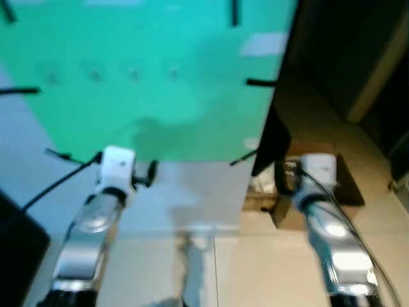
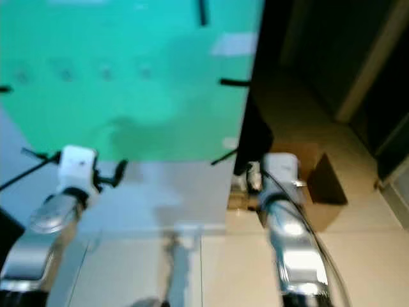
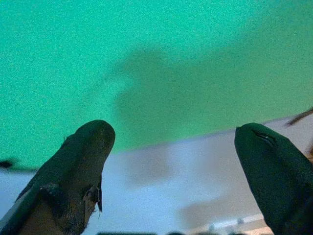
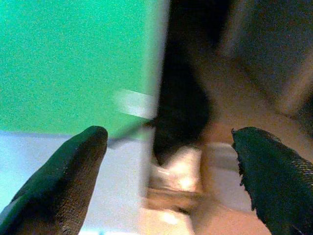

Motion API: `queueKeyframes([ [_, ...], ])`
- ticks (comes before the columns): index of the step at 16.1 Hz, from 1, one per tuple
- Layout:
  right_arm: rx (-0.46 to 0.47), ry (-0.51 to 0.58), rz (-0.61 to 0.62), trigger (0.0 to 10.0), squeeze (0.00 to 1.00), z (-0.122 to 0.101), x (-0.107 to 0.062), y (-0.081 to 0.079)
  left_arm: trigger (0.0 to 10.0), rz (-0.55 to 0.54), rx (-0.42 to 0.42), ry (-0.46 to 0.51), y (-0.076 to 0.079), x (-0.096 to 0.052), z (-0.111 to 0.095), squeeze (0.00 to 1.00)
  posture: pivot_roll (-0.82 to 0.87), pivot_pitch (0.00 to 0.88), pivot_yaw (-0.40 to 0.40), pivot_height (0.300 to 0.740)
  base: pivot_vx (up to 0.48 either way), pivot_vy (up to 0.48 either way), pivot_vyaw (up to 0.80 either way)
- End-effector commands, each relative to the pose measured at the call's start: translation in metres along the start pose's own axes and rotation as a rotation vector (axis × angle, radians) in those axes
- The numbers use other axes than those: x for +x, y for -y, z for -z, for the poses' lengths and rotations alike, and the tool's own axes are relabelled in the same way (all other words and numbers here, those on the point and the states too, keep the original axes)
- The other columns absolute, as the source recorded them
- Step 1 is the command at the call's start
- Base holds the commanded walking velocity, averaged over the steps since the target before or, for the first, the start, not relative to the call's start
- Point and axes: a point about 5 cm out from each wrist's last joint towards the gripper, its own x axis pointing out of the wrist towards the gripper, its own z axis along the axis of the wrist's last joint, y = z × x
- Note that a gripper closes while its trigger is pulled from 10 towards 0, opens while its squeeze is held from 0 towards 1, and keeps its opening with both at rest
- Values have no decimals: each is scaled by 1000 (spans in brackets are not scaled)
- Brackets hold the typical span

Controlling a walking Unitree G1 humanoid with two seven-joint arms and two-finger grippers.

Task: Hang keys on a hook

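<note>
A green board (image 1: 153,83) hangs on the pale wall ahead, and a row of several small blurred hooks (image 1: 134,74) runs across its upper part. My left arm (image 1: 96,217) reaches toward the board's lower edge. Its gripper (image 3: 173,147) is open, with nothing between the black fingers (image 3: 80,161), and faces the green surface and the wall below it. My right arm (image 1: 332,236) points at the board's right edge. The right gripper (image 4: 168,147) is also open and holds nothing.
Right of the board is a dark opening (image 1: 345,57) with a brown cardboard box (image 1: 307,198) on the tiled floor (image 1: 255,268) at its foot. Black strips of tape lie across the board's edges. A black object (image 1: 19,246) sits at the lower left.
</note>
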Motion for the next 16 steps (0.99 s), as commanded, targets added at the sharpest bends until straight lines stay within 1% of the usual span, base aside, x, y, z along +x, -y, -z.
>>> queueKeyframes([
  [1,1,-3,11,10000,1000,0,-1,4,10000,10,-9,37,3,0,-8,0,-73,0,25,740,0,0,800],
  [3,3,-24,27,10000,1000,6,-1,5,10000,20,-13,36,4,-1,-6,0,-65,0,22,740,0,0,800],
  [8,-3,-25,13,10000,1000,8,-1,2,10000,19,-22,31,2,-4,-4,0,-54,0,15,740,0,0,800],
  [9,-11,-27,7,10000,1000,9,-2,1,10000,16,-35,30,2,-5,-3,0,-56,0,16,740,0,0,800],
  [16,-23,-28,-28,10000,1000,11,-2,-2,10000,21,-32,29,2,-7,-2,0,-44,0,5,740,272,0,800],
])
